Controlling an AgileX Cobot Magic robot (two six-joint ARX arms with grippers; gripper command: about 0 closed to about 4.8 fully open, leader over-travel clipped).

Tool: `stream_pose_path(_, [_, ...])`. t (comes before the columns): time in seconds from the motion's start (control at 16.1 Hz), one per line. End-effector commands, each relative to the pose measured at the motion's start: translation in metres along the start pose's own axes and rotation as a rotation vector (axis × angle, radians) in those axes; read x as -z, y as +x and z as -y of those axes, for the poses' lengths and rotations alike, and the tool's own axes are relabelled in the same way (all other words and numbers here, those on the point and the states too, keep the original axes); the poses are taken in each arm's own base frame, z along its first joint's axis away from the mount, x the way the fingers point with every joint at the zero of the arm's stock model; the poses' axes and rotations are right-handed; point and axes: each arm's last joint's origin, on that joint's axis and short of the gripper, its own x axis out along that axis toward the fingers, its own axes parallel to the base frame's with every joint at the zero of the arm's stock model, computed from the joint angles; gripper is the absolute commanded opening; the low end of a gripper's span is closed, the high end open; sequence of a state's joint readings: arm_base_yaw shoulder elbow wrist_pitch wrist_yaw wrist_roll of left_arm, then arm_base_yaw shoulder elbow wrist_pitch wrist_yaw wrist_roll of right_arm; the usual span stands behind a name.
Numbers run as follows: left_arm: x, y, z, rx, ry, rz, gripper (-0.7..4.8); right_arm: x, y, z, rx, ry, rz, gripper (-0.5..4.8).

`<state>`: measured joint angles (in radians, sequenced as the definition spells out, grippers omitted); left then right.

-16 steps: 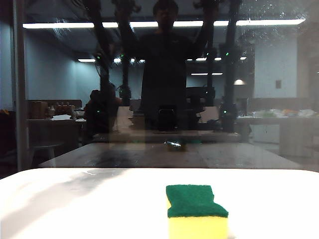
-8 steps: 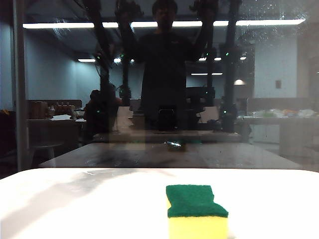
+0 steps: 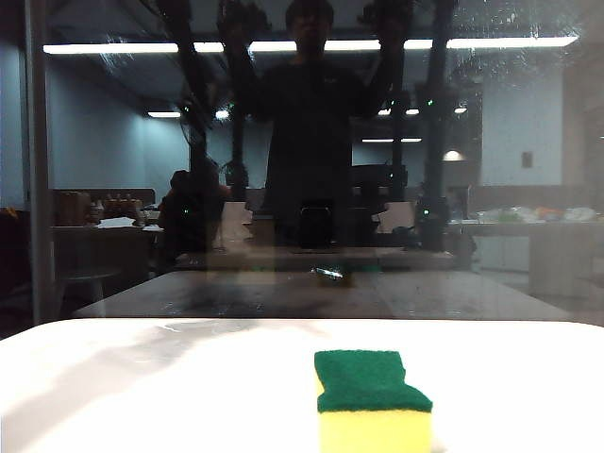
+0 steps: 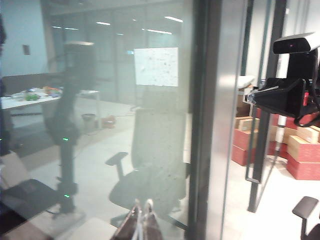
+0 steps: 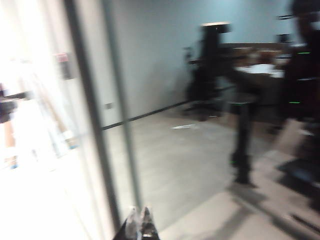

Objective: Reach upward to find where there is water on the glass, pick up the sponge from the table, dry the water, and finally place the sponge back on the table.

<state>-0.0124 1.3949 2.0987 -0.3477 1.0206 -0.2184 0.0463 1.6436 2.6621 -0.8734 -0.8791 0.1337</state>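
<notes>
While both arms are up out of the exterior shot, the yellow foam sponge (image 3: 373,401) with its dark green scouring layer and notched sides sits flat on the wide, smooth, bright white counter (image 3: 142,396), green side up, near the front edge and a bit right of centre, nothing touching it. Right behind the counter stands the big dark see-through reflective glass pane (image 3: 528,123) with a grey vertical frame strip (image 3: 38,170) on the left side; it mirrors a dark human figure and some dark upright arm shapes. Water (image 3: 514,33) shows as fine whitish droplets and misty speckles near the upper right of the pane, around the long bright light strip, with a fainter streaky patch near the upper left too. From the left wrist camera, the left gripper (image 4: 141,224) pokes in at the frame edge with its tips pressed together, so it's closed and holding nothing, pointed toward the glass (image 4: 125,125) where a speckled haze (image 4: 160,145) covers the pane beside a grey frame post (image 4: 212,120). The right wrist shot is pretty blurry, but the right gripper (image 5: 139,225) also looks pinched closed and empty, aimed at the glass (image 5: 200,125) next to another frame strip (image 5: 95,135).
</notes>
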Motion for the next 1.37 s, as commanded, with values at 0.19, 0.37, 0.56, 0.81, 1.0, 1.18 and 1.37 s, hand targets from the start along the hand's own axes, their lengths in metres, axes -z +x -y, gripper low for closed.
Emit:
stream_pose_path(0.19, [-0.004, -0.002, 0.004, 0.029, 0.02, 0.006, -0.06, -0.003, -0.002, -0.004, -0.038, -0.02, 0.012, -0.06])
stream_pose_path(0.37, [-0.004, -0.002, 0.003, 0.007, 0.024, 0.012, -0.05, -0.003, -0.002, -0.004, -0.038, -0.021, 0.012, -0.06])
stream_pose_path(0.56, [-0.005, -0.002, -0.001, -0.141, 0.024, 0.047, -0.06, -0.003, -0.002, -0.003, 0.02, -0.02, 0.02, -0.06])
stream_pose_path(0.81, [-0.006, -0.003, -0.005, -0.27, 0.035, 0.073, -0.06, -0.004, -0.003, 0.002, 0.183, -0.019, 0.044, -0.06])
stream_pose_path(1.0, [-0.004, -0.004, -0.009, -0.421, 0.088, 0.071, -0.06, -0.005, -0.004, 0.006, 0.323, -0.023, 0.063, -0.06])
stream_pose_path(1.18, [-0.002, -0.008, -0.016, -0.672, 0.084, 0.072, -0.06, -0.005, -0.005, 0.01, 0.47, -0.023, 0.083, -0.06])
stream_pose_path(1.37, [-0.002, -0.013, -0.021, -0.914, 0.142, 0.074, -0.06, -0.006, -0.008, 0.015, 0.66, -0.025, 0.108, -0.06])
